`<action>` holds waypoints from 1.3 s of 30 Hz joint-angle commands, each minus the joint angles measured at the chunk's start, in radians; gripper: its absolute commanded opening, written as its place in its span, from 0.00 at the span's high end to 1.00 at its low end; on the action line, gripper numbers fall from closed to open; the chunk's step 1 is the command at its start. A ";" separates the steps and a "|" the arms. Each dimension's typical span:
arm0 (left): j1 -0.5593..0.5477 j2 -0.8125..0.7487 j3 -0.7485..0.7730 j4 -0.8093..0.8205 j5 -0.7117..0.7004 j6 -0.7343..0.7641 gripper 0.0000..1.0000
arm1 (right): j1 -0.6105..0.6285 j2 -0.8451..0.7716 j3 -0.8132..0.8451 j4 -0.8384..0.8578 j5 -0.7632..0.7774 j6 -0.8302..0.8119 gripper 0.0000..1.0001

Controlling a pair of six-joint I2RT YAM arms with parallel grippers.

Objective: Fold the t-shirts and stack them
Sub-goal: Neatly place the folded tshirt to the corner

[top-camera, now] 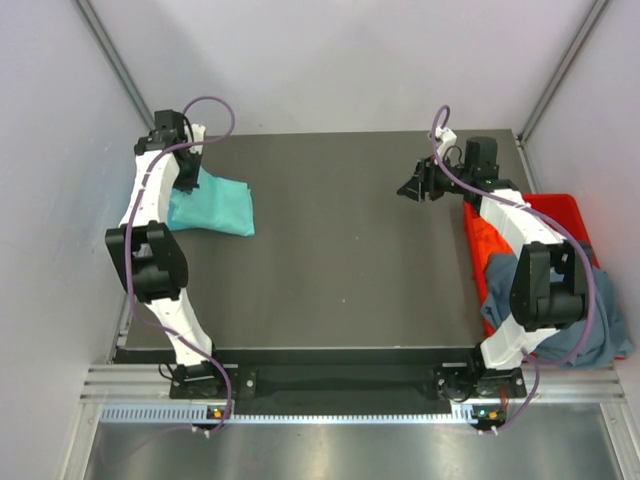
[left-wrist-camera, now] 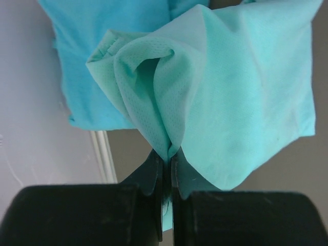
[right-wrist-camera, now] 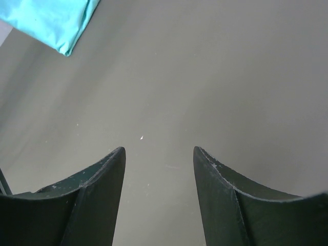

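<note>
A folded mint-teal t-shirt [top-camera: 215, 205] lies at the table's far left. My left gripper [top-camera: 186, 182] is shut on a bunched fold of it [left-wrist-camera: 241, 87], its fingertips [left-wrist-camera: 167, 155] pinching the cloth. Under the mint shirt lies a brighter cyan-blue t-shirt [left-wrist-camera: 102, 46], close to the table's left edge. A slate grey-blue t-shirt [top-camera: 592, 325] hangs crumpled over the near end of the red crate. Above bare table at the far right, my right gripper [top-camera: 412, 188] stands open with nothing in it [right-wrist-camera: 159, 154]. A corner of the teal cloth [right-wrist-camera: 51, 20] shows in the right wrist view.
The red plastic crate [top-camera: 570, 212] stands off the table's right edge, beside my right arm. The dark table [top-camera: 340, 250] has a pale rail [left-wrist-camera: 105, 159] along its left edge. White walls close in on both sides and the back.
</note>
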 commanded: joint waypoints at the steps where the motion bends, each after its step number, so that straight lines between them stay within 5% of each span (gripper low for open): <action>1: 0.009 0.023 0.060 0.087 -0.114 0.048 1.00 | -0.003 -0.032 0.002 0.044 -0.028 -0.007 0.44; 39: 0.015 -0.071 0.031 0.348 -0.349 0.198 1.00 | -0.035 -0.009 -0.020 0.070 -0.059 0.016 0.44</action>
